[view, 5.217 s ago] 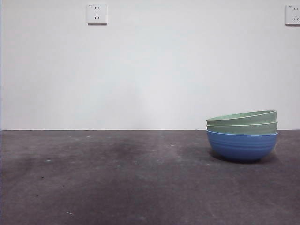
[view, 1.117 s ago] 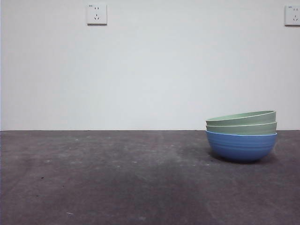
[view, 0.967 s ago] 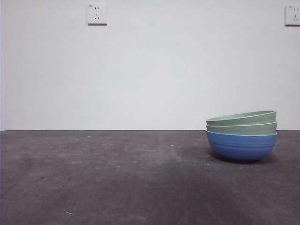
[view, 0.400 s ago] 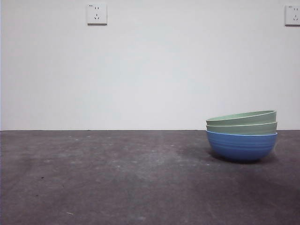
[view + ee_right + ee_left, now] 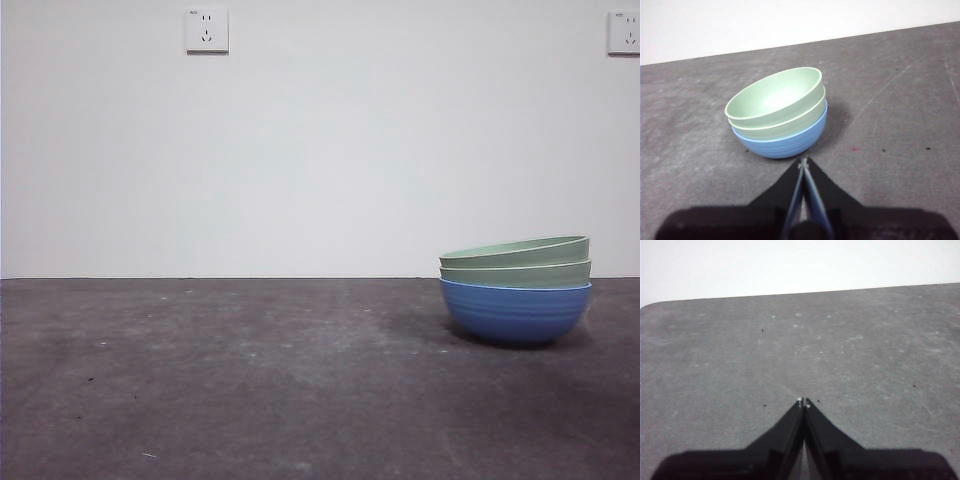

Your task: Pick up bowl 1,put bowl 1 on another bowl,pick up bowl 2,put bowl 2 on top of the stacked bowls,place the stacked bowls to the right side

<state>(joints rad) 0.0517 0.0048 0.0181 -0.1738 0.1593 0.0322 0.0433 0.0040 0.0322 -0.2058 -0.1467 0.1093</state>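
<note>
We see a bare test room: plain white wall, two sockets, scuffed grey bench.

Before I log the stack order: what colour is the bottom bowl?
Blue, faintly ribbed: bottom bowl, clearest in the front view.

Frame edge clips the right wall socket.

Even, soft indoor light, fairly bright, no glare. Front view sharp on the stacked bowls; small dark shadow under the base, the desk mottled with darker patches. Wall near-white, slightly washed out. Right wrist view: soft shadow beside the bowls, the right tool dark and blurred. Left tool likewise soft-edged.
</note>
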